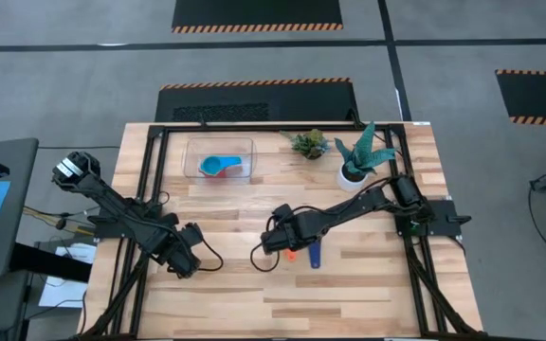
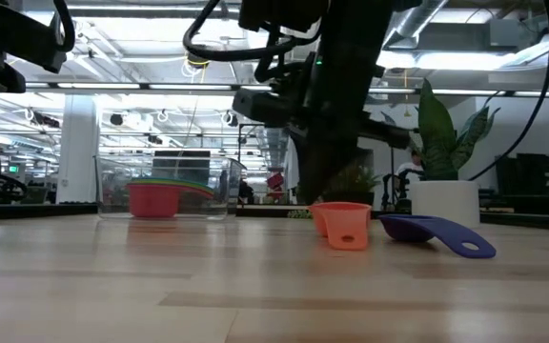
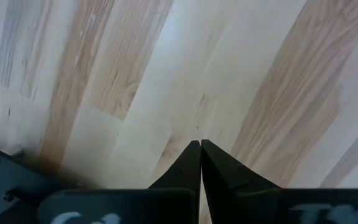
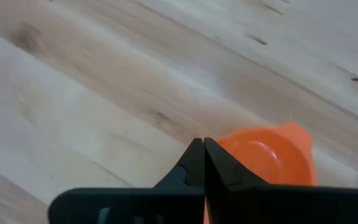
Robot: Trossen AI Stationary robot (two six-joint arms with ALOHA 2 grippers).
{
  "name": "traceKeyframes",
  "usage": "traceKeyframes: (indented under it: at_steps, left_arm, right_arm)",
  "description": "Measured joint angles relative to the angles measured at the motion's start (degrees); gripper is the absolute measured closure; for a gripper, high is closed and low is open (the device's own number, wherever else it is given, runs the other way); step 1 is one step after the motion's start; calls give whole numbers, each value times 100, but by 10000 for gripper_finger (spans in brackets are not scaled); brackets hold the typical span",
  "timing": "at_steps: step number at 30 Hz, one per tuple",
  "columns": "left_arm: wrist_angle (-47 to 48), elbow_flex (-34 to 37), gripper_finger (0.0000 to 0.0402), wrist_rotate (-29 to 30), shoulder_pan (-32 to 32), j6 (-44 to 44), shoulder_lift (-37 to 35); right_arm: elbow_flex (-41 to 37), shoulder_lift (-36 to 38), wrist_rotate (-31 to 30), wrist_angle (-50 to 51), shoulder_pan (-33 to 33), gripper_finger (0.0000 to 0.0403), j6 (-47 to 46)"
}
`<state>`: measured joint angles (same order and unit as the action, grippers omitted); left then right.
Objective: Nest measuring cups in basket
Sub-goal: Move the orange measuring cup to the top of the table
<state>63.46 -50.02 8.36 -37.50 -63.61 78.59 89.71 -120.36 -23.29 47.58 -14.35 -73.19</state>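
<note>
The orange cup point(image 2: 342, 224) sits beside my right end effector point(image 1: 275, 241), fingers pressed together empty, poised to regrasp.

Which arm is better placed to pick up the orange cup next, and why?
Right. The right gripper hovers shut beside the orange cup; the left gripper sits shut over bare table, far from both loose cups.

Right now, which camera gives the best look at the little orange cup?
The low view: the orange cup stands upright on the table, its whole side visible, beside the dark blue cup. The right wrist view shows its inside up close, partly hidden by the right pincer. The high view shows only a sliver. The left wrist view misses it.
</note>
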Motion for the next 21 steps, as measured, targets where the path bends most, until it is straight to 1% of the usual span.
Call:
traceKeyframes:
  at_steps: [2,6,9,12,15,18,21]
  left_arm:
    - [1,0,401,2,0,8,0]
    - [2,0,401,2,0,195,0]
    - [2,0,401,2,0,284,0]
    - [2,0,401,3,0,297,0]
    - [2,0,401,78,0,295,0]
    - [1,0,401,137,2,296,0]
    - [2,0,401,136,2,297,0]
  right_arm:
    - [0,0,-97,-3,19,393,-51]
    - [18,0,-110,-58,60,380,62]
    - [183,5,-123,205,12,382,97]
    - [218,7,-139,650,-101,396,-224]
    - [214,4,-139,919,-197,394,-491]
    - [139,4,-153,905,-253,389,-622]
    - [83,2,-274,919,-230,392,-725]
